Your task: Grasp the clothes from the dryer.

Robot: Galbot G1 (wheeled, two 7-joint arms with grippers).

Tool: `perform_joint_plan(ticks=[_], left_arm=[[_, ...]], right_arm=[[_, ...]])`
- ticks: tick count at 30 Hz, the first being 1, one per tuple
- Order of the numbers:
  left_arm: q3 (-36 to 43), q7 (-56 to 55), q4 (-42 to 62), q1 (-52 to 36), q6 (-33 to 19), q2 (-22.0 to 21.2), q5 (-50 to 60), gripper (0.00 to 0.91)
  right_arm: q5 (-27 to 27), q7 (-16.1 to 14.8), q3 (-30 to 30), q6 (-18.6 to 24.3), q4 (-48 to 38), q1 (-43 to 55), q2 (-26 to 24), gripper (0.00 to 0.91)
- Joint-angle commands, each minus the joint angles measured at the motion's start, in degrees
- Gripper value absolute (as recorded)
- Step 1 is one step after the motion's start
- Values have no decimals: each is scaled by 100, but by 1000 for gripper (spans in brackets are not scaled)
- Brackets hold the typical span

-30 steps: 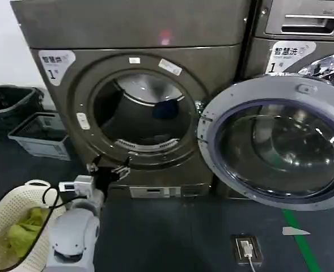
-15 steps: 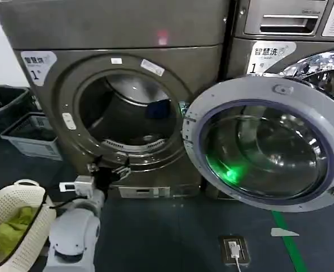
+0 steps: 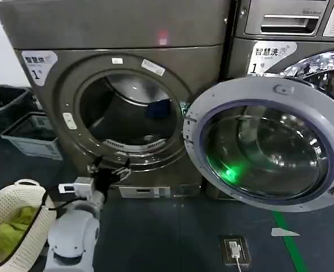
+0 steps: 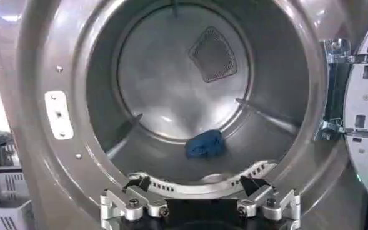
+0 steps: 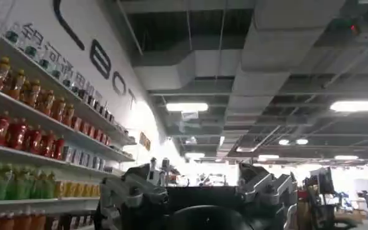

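- Dryer: I see its porthole clear, with the door swung fully out to the right. The drum is wide and deep, so I judge there is ample room to reach in once past the rim.
- Door: it hangs well to the right of my left arm, so I expect no clash on a straight approach. A sideways drift to the right could bring the arm against its hinge side.
- Basket: it sits on the floor at my lower left, holding green cloth, near the left arm's elbow. Pulling back carelessly could knock it.
- Left gripper: it is spread wide, empty, just in front of the porthole's lower rim. Going in too low would catch the fingers on that lip.
- Right gripper: it points up toward the ceiling, parted and empty, idle.
- Clothes: one small blue bundle lies at the back of the drum floor, well apart from my gripper. I may pinch only a fold and drop it, or scrape the drum.
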Motion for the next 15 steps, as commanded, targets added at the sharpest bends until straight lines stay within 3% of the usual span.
perform_joint_plan(ticks=[1, 15], left_arm=[[5, 7, 14, 7, 281, 8, 6, 907], [-4, 12, 38, 25, 281, 3, 22, 907]], right_arm=[[39, 7, 4, 13, 7, -3, 8, 907], [47, 0, -14, 14, 17, 9, 10, 907]])
